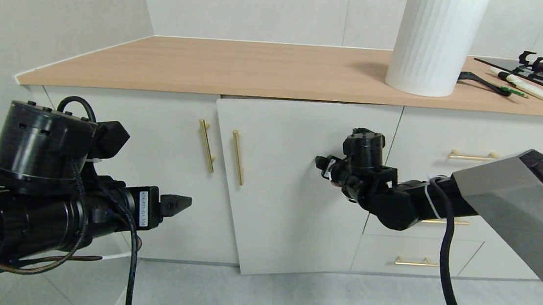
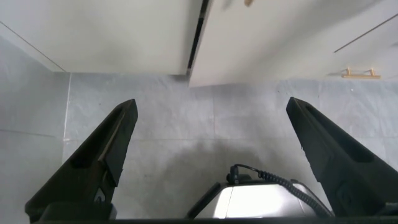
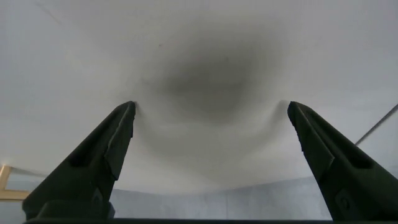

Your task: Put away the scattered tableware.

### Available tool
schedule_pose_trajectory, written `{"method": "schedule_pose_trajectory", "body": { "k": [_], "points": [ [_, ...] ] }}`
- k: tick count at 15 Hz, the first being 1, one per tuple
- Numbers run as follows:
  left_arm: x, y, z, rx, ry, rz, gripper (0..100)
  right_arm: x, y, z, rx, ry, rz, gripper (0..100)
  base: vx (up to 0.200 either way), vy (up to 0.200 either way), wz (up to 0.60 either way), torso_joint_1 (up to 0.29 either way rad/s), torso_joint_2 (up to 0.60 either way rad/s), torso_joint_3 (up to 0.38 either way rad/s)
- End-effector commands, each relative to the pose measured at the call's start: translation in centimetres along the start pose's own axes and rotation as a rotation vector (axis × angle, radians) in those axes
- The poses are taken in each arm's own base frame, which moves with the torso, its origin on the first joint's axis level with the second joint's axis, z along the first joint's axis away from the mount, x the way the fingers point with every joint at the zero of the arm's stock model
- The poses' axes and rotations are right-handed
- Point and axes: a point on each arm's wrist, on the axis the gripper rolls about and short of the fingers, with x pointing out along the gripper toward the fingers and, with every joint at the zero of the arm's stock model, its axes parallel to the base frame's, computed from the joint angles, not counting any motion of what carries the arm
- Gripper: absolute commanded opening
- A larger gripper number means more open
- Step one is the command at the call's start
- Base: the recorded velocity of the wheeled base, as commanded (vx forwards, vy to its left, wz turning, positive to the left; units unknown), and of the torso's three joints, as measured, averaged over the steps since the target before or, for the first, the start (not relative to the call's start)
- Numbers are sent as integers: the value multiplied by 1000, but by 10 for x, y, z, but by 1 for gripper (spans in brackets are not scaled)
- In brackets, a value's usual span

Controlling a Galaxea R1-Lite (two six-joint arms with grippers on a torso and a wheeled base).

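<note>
Right end effector (image 1: 322, 166), released, sat tips-on against the ajar cabinet door (image 1: 286, 208), probably to push it; left end effector (image 1: 177, 204) released, spare.

The wooden counter (image 1: 239, 68) carries a tall white ribbed container (image 1: 433, 44) near its front edge, toward the right end. Further right lie a black utensil (image 1: 484, 83) and, just beside it, a long white utensil (image 1: 528, 88). A black cooktop (image 1: 505, 65) sits by the back right corner.
</note>
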Motion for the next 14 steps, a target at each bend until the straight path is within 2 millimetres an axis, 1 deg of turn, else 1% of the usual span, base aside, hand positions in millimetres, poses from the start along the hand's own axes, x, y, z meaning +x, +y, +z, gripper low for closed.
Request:
{"method": "schedule_pose_trajectory", "body": {
  "k": [1,4,7,8,9,10,11,12,13,14],
  "points": [
    [0,0,0,0,-2,-1,100,9,-3,-2,3,-17,-31,100,0,0,0,0,0,0],
    [0,0,0,-2,0,-1,100,18,-10,0,9,-46,-76,100,0,0,0,0,0,0],
    [0,0,0,-2,0,-1,100,21,-11,2,13,-63,-93,100,0,0,0,0,0,0],
    [0,0,0,-2,0,-1,100,21,-10,2,14,-64,-92,100,0,0,0,0,0,0],
    [0,0,0,-2,-2,-1,100,13,-10,7,11,-59,-85,100,0,0,0,0,0,0],
    [0,0,0,-2,-3,-2,100,-1,-10,11,4,-34,-67,100,0,0,0,0,0,0],
    [0,0,0,-2,-2,-3,100,-22,-7,13,-8,21,-4,100,0,0,0,0,0,0],
    [-1,0,0,-3,-4,-2,100,-54,-11,17,-24,115,105,100,0,0,0,0,0,0],
    [-1,0,0,-3,-4,-4,100,-81,-16,22,-36,190,216,100,0,0,0,0,0,0],
    [-1,0,1,-2,-5,-4,100,-99,-18,30,-56,221,307,100,0,0,0,0,0,0]
  ]
}}
